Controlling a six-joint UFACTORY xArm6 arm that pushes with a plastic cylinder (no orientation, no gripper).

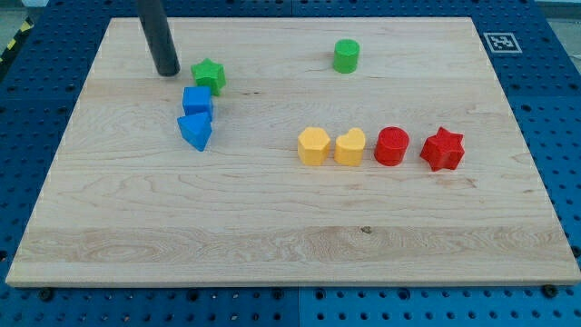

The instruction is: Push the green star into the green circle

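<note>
The green star (209, 74) lies on the wooden board at the view's upper left. The green circle (346, 55), a short cylinder, stands to its right near the view's top, well apart from it. My tip (167, 71) rests on the board just left of the green star, a small gap between them. The dark rod rises from it toward the view's top left.
A blue cube (197, 101) and a blue pointed block (195, 131) sit just below the green star. A yellow hexagon (313, 145), yellow heart (350, 146), red circle (392, 145) and red star (442, 149) form a row at mid right. The board's edge (290, 20) runs along the top.
</note>
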